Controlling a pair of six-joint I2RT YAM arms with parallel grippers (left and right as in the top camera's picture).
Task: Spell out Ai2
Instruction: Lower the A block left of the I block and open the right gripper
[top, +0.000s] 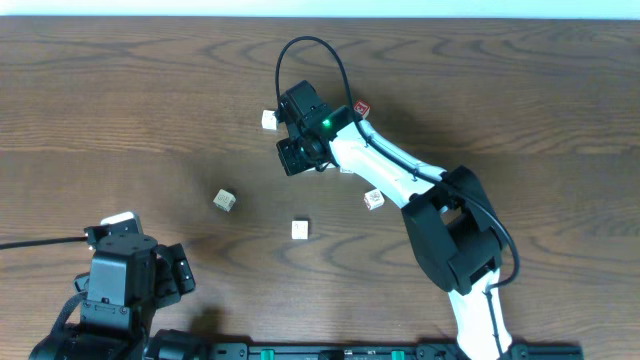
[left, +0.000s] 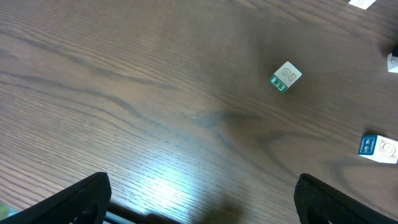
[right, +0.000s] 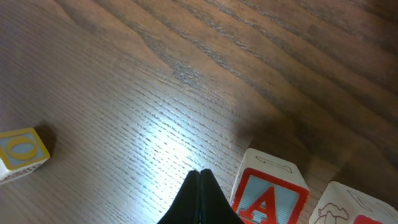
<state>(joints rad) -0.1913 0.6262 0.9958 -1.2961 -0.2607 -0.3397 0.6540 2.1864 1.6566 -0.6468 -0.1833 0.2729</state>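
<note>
The red-framed A cube (right: 270, 194) stands on the wood just right of my right gripper (right: 199, 177), which is shut with nothing in it and not touching the cube. Overhead, the right gripper (top: 292, 157) sits near the table's upper middle. Two red-marked cubes (top: 361, 108) (top: 373, 200) lie on either side of that arm, their letters unreadable. A white cube with a blue-framed side (left: 376, 148) (top: 300, 230) lies mid-table, its character unclear. My left gripper (left: 205, 202) (top: 178, 272) stands wide open over bare wood at the front left.
A pale cube (left: 285, 76) (top: 225, 200) with a green side and a faint 2 on top lies left of centre. A yellow-and-blue O cube (right: 22, 152) and a cube with a drawing (right: 354, 205) flank the right gripper. A white cube (top: 269, 120) sits beside the right wrist.
</note>
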